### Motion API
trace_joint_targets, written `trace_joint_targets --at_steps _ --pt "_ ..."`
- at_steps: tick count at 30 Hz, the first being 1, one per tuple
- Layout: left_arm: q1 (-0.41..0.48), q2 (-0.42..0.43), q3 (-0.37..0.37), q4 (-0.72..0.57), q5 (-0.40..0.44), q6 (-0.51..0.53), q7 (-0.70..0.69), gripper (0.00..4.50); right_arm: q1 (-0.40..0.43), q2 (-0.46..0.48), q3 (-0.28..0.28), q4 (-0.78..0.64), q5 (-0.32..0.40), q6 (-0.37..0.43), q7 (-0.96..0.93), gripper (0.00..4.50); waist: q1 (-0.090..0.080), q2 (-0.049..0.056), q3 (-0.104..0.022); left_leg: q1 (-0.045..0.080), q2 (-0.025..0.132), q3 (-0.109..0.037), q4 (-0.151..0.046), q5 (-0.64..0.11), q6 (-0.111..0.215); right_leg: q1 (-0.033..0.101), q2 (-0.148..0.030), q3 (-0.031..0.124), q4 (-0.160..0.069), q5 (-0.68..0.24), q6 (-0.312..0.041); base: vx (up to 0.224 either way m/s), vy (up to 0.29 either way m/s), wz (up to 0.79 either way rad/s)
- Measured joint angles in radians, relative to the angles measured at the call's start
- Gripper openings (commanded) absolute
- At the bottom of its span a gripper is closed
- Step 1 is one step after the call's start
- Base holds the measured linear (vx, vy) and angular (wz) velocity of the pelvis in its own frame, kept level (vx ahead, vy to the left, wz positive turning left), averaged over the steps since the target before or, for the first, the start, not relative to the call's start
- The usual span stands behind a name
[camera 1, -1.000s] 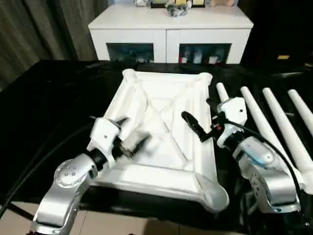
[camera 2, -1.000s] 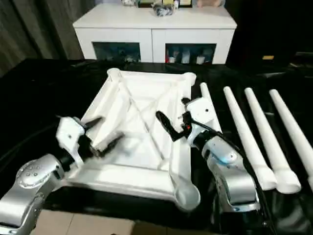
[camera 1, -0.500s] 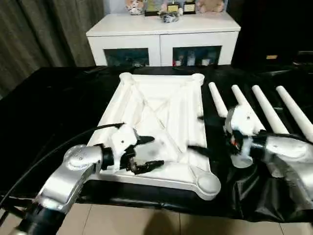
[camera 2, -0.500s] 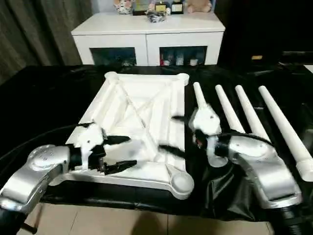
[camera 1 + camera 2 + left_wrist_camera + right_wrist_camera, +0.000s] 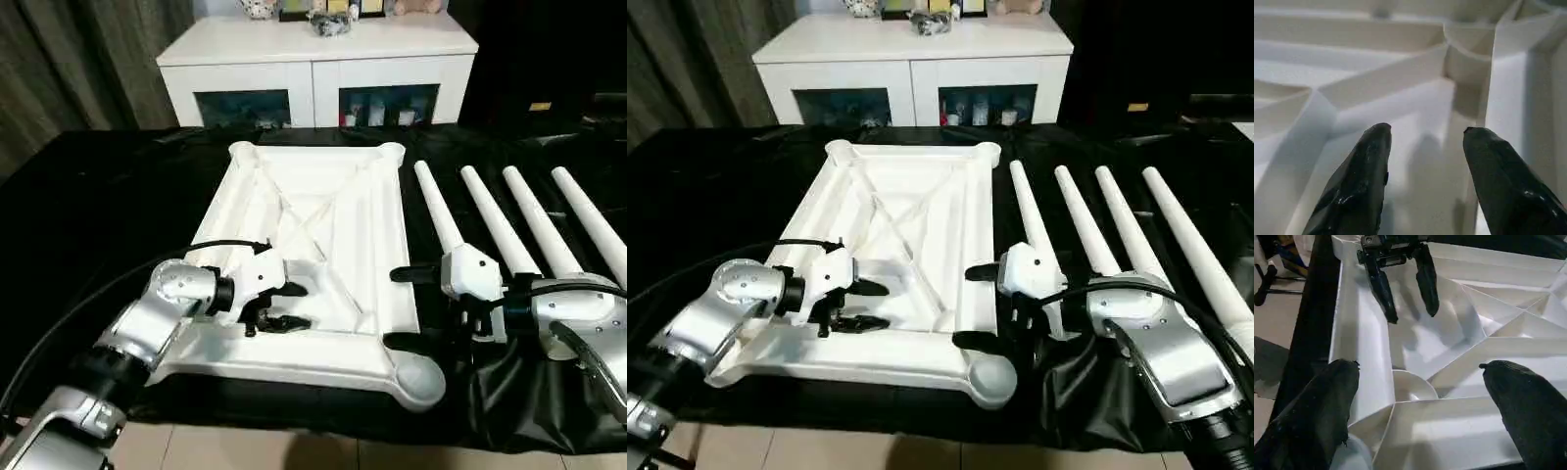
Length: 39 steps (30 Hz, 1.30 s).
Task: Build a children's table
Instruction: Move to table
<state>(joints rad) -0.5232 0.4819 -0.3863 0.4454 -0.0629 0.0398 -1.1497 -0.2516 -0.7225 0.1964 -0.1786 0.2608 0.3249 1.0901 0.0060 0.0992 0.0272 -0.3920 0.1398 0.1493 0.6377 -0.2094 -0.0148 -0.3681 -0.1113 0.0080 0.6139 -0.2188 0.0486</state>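
The table top [image 5: 323, 211] is lying upside down on the black table cover [image 5: 88, 206], with its ribs and crossed braces facing up. It has a round socket at each corner, and the near right socket [image 5: 416, 377] is closest to the robot. None of the sockets is holding a leg yet, so the building is just at the start.

Four long white legs [image 5: 505, 225] are lying side by side on the cover, just to the right of the table top. Behind it all a white cabinet [image 5: 313, 69] is standing against the wall.

The left gripper [image 5: 279, 305] is hovering low over the near ribs of the table top. Its two black fingers [image 5: 1369, 166] are apart with nothing between them.

The right gripper [image 5: 982, 305] is hanging over the right rim of the table top, near the fat end of the closest leg [image 5: 438, 211]. Its fingers are spread very wide and it is holding nothing.

I think the step in hand is getting both grippers set to hold or shift the table top. The right gripper probably needs to stay at the right rim while the left one closes on the near rib. Later a leg has to be stood up and pushed into a corner socket, while the left gripper is keeping the table top from sliding.
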Motion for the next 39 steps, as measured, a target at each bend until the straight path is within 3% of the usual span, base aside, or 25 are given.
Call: trace_joint_targets --at_steps 19,27,36,39 --pt "-0.042 -0.021 -0.016 0.061 -0.022 0.002 -0.157 1.09 0.014 -0.027 0.009 -0.019 -0.017 0.018 0.015 4.5 0.0 0.007 0.002 0.005 0.007 0.019 -0.005 -0.004 -0.001 0.002 -0.003 0.001 -0.003 -0.001 -0.003 0.0 0.0 0.0" --pt "-0.03 -0.021 -0.058 0.1 0.05 -0.084 -0.128 0.27 0.014 -0.027 0.017 -0.036 -0.02 0.019 0.011 4.5 0.0 0.01 0.004 0.005 0.007 0.02 -0.006 -0.005 -0.001 0.001 -0.003 0.002 -0.004 -0.001 -0.003 0.0 0.0 0.0" --pt "-0.029 -0.02 -0.065 0.116 0.086 -0.114 -0.099 0.07 0.014 -0.015 0.03 -0.04 -0.028 0.019 0.006 4.5 -0.003 0.011 0.006 0.006 0.007 0.021 -0.008 -0.005 -0.001 0.0 -0.003 0.003 -0.005 -0.001 -0.003 0.0 0.0 0.0" --pt "0.017 -0.02 -0.021 0.072 0.068 -0.072 -0.051 0.07 0.014 0.012 0.03 -0.047 -0.029 0.02 -0.019 4.5 -0.01 0.012 0.007 0.006 0.007 0.023 -0.011 -0.004 -0.002 -0.004 -0.003 0.003 -0.004 0.0 -0.004 0.0 0.0 0.0"
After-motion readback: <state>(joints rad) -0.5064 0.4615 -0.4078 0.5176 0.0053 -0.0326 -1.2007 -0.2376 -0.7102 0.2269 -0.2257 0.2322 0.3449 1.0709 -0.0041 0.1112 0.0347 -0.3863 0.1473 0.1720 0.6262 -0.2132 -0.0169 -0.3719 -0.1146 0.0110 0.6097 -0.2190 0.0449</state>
